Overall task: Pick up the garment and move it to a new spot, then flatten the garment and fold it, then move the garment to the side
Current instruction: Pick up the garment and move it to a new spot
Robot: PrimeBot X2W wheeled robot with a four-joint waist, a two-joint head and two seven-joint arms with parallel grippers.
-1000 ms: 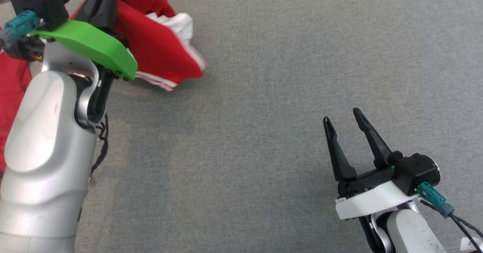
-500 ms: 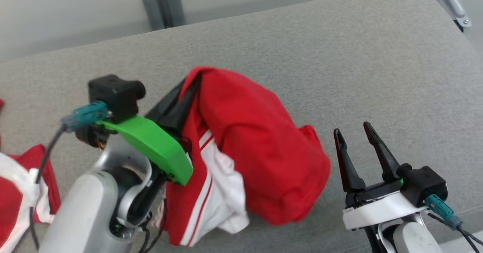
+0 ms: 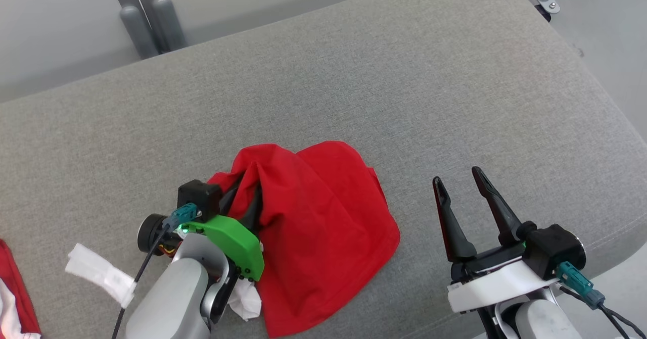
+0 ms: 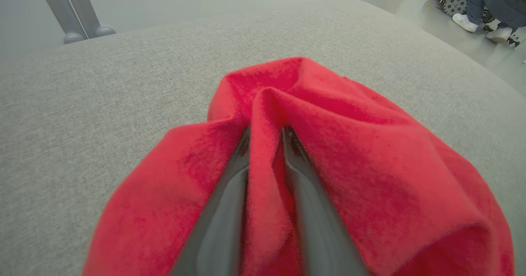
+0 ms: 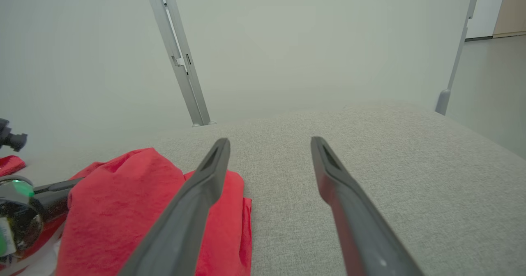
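The red garment (image 3: 323, 228) lies bunched on the grey cushion, with a bit of its white trim (image 3: 245, 301) showing under my left wrist. My left gripper (image 3: 247, 192) is opening around a raised fold of it. In the left wrist view the red cloth (image 4: 349, 165) lies between the two dark fingers (image 4: 230, 185) and drapes over them, hiding the tips. My right gripper (image 3: 457, 176) stands open to the right of the garment, apart from it. In the right wrist view the gripper (image 5: 270, 141) holds nothing, and the garment (image 5: 123, 198) lies to the left.
The grey cushion (image 3: 379, 86) curves down at its right and near edges. Grey metal posts (image 3: 146, 15) stand behind it. Another red and white cloth (image 3: 12, 298) lies at the far left, and a white tag hangs on my left arm's cable. A person's feet (image 4: 485, 17) rest on the floor beyond.
The head camera has shifted. My left gripper has come down with the garment, which hung bulging half a second ago and now rests spread lower on the cushion. The right gripper stays open.
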